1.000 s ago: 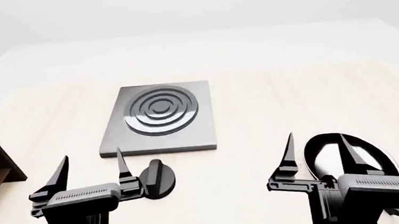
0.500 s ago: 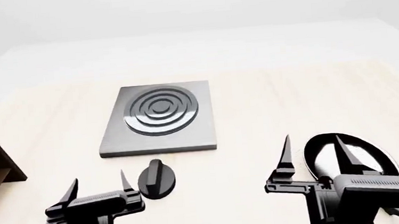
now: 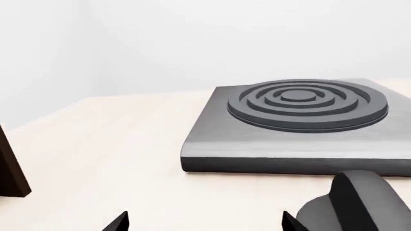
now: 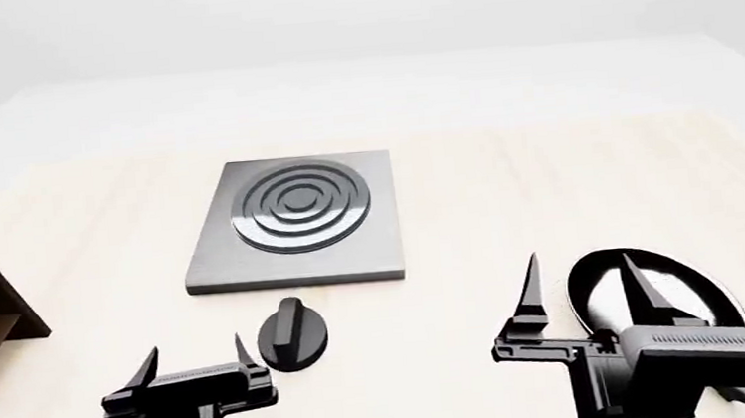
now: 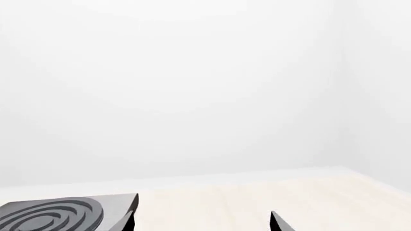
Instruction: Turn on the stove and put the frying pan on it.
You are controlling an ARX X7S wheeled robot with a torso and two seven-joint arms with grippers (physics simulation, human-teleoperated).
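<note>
Head view: left pincer (image 4: pixel 193 358) lower (open)

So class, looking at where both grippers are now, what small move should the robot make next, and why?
Probably shift the left gripper sideways and forward until the knob sits between its open fingers. The knob lies just beside that gripper, untouched, in front of the stove. The pan sits on the table under the open right gripper, so switching on seems to come first.

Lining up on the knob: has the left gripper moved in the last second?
Yes. In the head view the left gripper has dropped lower in frame and shifted right, toward the knob, which hasn't moved.
</note>
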